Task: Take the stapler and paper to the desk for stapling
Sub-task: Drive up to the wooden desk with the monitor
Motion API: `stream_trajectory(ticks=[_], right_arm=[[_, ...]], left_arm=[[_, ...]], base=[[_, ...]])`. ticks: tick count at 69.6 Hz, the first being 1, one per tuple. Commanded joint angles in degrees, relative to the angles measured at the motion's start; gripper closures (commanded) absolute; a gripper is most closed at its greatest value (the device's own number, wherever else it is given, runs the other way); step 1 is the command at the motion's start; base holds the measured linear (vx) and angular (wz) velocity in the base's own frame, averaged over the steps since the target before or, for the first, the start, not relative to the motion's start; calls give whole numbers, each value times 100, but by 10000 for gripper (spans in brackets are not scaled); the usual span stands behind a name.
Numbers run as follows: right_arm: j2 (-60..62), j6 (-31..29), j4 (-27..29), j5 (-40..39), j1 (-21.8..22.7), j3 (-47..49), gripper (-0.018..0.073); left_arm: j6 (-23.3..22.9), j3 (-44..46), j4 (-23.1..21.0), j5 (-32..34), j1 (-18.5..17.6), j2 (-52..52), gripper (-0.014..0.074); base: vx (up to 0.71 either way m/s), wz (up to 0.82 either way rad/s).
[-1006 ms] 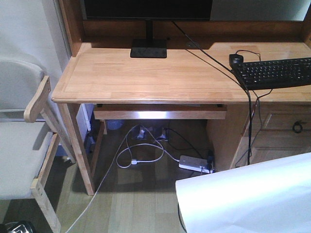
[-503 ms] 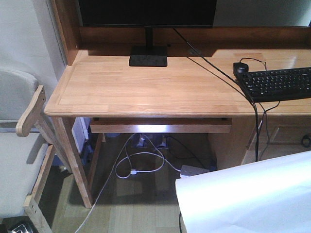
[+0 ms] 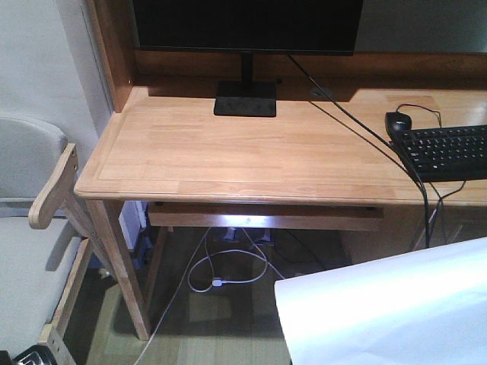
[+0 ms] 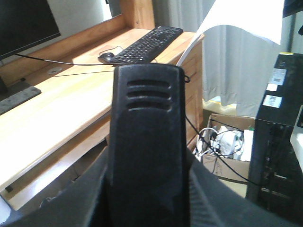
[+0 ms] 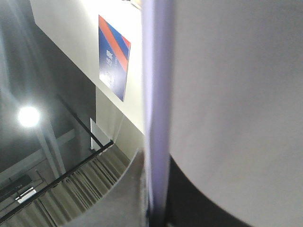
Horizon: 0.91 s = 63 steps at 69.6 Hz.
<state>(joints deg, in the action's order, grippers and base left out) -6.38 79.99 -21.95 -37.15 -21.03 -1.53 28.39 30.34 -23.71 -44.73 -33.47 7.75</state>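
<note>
Left wrist view: left tool (image 4: 149,201) is pinching the stapler (image 4: 147,123). Its black body stands up out of the jaws and fills the middle of my frame, with three short slots near its top end. The tool's fingers (image 4: 87,201) show only as dark blurred shoulders on either side of it. The bench (image 4: 57,109) lies ahead and to the left of this tool, and the stapler is held clear of it. Further out along the bench are a black keyboard (image 4: 147,42) and a mouse (image 4: 106,57) at the keyboard's nearer end. Low to the tool's right, a cardboard box (image 4: 227,142) of cables sits on the floor beside a black cabinet (image 4: 279,142) with white labels. The paper (image 4: 241,19) hangs high and right of this tool. I cannot tell from here whether it is over the bench end or short of it.

Right wrist view: right tool (image 5: 156,210) is clamped on the paper (image 5: 236,94). The sheet is seen edge-on, rising from the tool and covering the right half of the frame. The fingers are too blurred to describe. To the tool's left are a bright lamp (image 5: 28,116) and a blue-and-red sign (image 5: 113,56).

Front view: the paper (image 3: 388,312) fills the lower right corner, held in the air and not lying on the bench (image 3: 228,152). The bench top carries a monitor stand (image 3: 245,99), the keyboard (image 3: 449,152) and the mouse (image 3: 398,122). A chair (image 3: 46,205) stands at the bench's left, and a white cable loop (image 3: 221,274) lies on the floor beneath.
</note>
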Motion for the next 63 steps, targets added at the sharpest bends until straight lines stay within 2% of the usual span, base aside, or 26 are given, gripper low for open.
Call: stream_trajectory(ticks=[1, 63], right_arm=[[-66, -88, 20, -302, -12, -26, 569], [-66, -88, 20, -302, -12, -26, 569]], left_arm=[[3, 164, -193, 649, -17, 54, 603], [3, 164, -193, 649, -17, 54, 603]], base=[[12, 7], [12, 0]])
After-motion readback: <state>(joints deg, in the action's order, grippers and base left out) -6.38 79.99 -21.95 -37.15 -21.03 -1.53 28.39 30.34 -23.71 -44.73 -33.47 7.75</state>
